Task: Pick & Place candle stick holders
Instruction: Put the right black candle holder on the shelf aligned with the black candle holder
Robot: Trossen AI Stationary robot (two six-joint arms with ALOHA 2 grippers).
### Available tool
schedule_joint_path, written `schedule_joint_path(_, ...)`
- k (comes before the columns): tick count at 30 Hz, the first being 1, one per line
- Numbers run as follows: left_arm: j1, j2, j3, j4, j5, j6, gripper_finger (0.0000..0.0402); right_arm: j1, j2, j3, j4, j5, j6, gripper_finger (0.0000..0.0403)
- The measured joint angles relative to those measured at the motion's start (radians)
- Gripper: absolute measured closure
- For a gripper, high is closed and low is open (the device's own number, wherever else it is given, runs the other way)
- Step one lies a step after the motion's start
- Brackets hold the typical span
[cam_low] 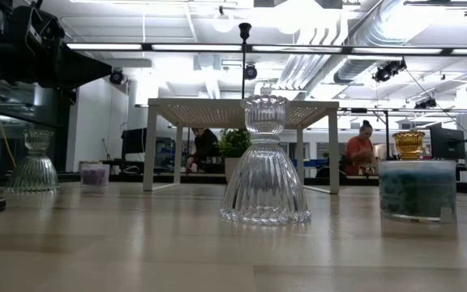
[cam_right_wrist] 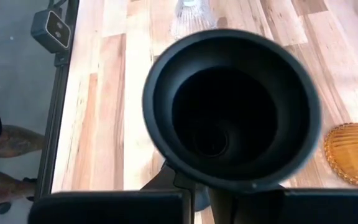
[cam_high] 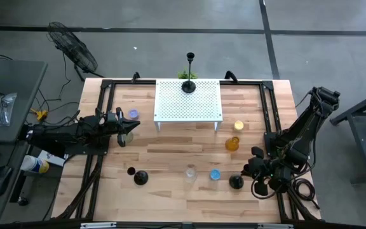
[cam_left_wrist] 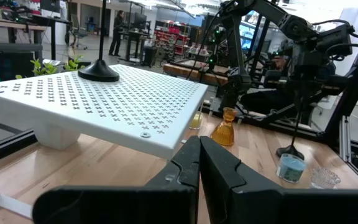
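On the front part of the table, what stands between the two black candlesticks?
In the high view, a clear ribbed glass holder and a blue glass cup stand between the left black candlestick and the right one.

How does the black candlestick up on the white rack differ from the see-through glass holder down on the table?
The black candlestick is opaque, with a thin stem and a round domed base; the clear glass holder is transparent, squat and ribbed, flaring like a bell. The candlestick stands raised on the white perforated rack; the glass holder sits directly on the wooden table. Both stand upright, untouched.
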Motion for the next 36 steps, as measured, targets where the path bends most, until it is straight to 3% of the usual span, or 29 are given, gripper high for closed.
schedule_joint_path(20,0.0,0.0,0.0,0.0,0.0,0.0,0.0398,-0.029,-0.044,0.03,0.103,-0.029,-0.064,0.0393)
schedule_joint_path(30,0.0,0.0,0.0,0.0,0.0,0.0,0.0398,-0.135,-0.059,0.22,0.071,-0.037,-0.33,0.0392)
schedule_joint_path(36,0.0,0.0,0.0,0.0,0.0,0.0,0.0398,-0.282,-0.059,0.335,0.021,-0.132,-0.479,0.0392)
